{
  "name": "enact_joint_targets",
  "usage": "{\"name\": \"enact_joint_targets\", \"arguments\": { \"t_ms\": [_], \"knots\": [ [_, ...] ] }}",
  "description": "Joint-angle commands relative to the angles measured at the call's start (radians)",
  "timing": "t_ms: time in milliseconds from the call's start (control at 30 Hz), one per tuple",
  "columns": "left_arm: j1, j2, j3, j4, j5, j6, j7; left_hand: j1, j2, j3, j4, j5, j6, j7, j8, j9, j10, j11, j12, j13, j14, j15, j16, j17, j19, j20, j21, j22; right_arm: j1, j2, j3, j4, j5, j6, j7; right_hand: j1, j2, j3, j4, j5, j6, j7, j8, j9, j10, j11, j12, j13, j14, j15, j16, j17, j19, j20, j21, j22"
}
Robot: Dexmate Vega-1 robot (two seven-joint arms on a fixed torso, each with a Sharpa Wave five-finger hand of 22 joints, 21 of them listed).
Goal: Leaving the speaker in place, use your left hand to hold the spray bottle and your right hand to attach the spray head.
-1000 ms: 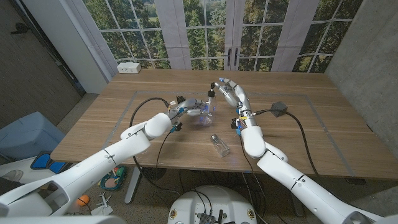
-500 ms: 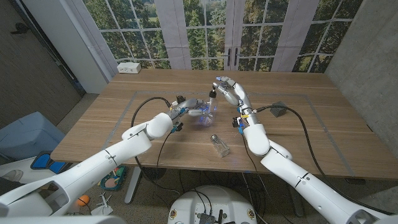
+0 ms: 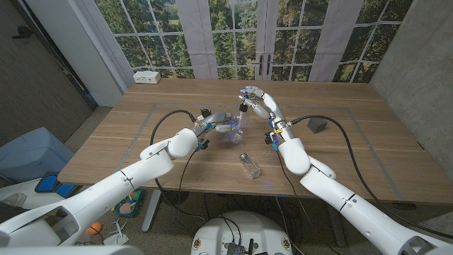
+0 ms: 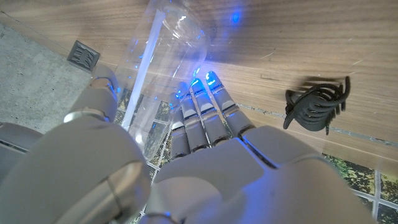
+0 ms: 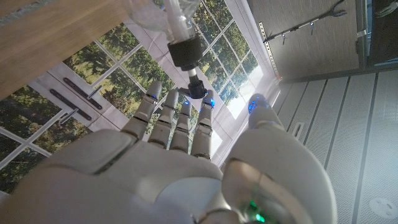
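My left hand [image 3: 216,122] grips a clear spray bottle [image 3: 235,129] at mid-table, tilted, with fingers and thumb wrapped round its body [image 4: 161,50]. The black spray head [image 3: 242,108] sits at the bottle's neck, its white tube running down inside [image 5: 185,50]. My right hand [image 3: 258,105] reaches in from the right, its fingers stretched out. The head's small tip [image 5: 198,89] lies at the fingertips [image 5: 186,98] and the thumb stands apart. I cannot tell if they grip it. A small dark grey box [image 3: 316,125], apparently the speaker, sits on the table to the right.
A small clear jar with a silver cap [image 3: 249,164] lies on its side near the front edge. A black claw clip [image 4: 317,106] lies on the wood close to my left hand. A white power strip [image 3: 147,76] sits at the far left corner. Cables loop over the table [image 3: 163,120].
My right hand has moved left, closing the gap until its fingertips reach the spray head. The left hand and bottle have stayed where they were.
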Motion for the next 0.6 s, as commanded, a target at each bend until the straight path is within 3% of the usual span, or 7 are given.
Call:
{"name": "enact_joint_targets", "arguments": {
  "t_ms": [33, 267, 367, 600],
  "knots": [
    [0.008, 0.0, 0.001, -0.012, 0.022, 0.001, 0.014, 0.194, 0.197, 0.1, 0.091, 0.004, 0.259, -0.079, 0.009, 0.003, 0.132, -0.135, 0.006, 0.005, 0.002, -0.16, 0.001, 0.005, -0.005, -0.001, 0.005, 0.004, 0.002, -0.018, 0.003, -0.035, -0.015, -0.076, 0.037, -0.04, 0.008, -0.007, 0.009, 0.002, -0.02, 0.027, -0.018, 0.003, -0.027, 0.005, -0.002, -0.007, -0.015, 0.007, -0.008, -0.008, -0.013, 0.007, -0.01, 0.001],
    [0.011, -0.001, -0.001, -0.013, 0.027, -0.003, 0.018, 0.194, 0.197, 0.1, 0.092, 0.004, 0.26, -0.079, 0.01, 0.003, 0.132, -0.135, 0.006, 0.005, 0.002, -0.16, 0.001, 0.005, -0.004, -0.002, 0.006, 0.003, -0.006, -0.009, 0.011, -0.031, 0.011, -0.09, 0.021, -0.093, 0.006, -0.025, 0.022, -0.005, -0.027, 0.094, -0.028, 0.008, -0.048, 0.015, 0.003, -0.022, -0.01, 0.025, -0.011, -0.024, 0.05, -0.001, 0.001, 0.001],
    [0.011, -0.002, -0.002, -0.012, 0.028, -0.005, 0.019, 0.194, 0.197, 0.1, 0.092, 0.004, 0.26, -0.08, 0.009, 0.004, 0.132, -0.135, 0.006, 0.005, 0.002, -0.161, 0.001, 0.005, -0.005, -0.002, 0.007, 0.003, -0.012, -0.005, 0.016, -0.022, 0.024, -0.071, 0.009, -0.117, 0.006, -0.032, 0.023, -0.006, 0.014, 0.139, -0.011, 0.02, -0.043, 0.026, 0.011, -0.031, 0.005, 0.024, -0.008, -0.034, 0.09, -0.002, 0.009, 0.001],
    [0.014, -0.005, -0.003, -0.017, 0.03, -0.001, 0.02, 0.196, 0.198, 0.1, 0.092, 0.004, 0.261, -0.08, 0.01, 0.004, 0.131, -0.135, 0.005, 0.005, 0.003, -0.162, 0.002, 0.006, -0.005, -0.002, 0.008, 0.003, -0.029, 0.004, 0.026, -0.011, 0.019, -0.031, -0.038, -0.134, 0.007, -0.037, 0.018, -0.007, 0.086, 0.156, 0.025, 0.043, -0.017, 0.033, 0.022, -0.041, 0.033, 0.01, 0.001, -0.045, 0.11, 0.01, 0.007, 0.001]
  ]
}}
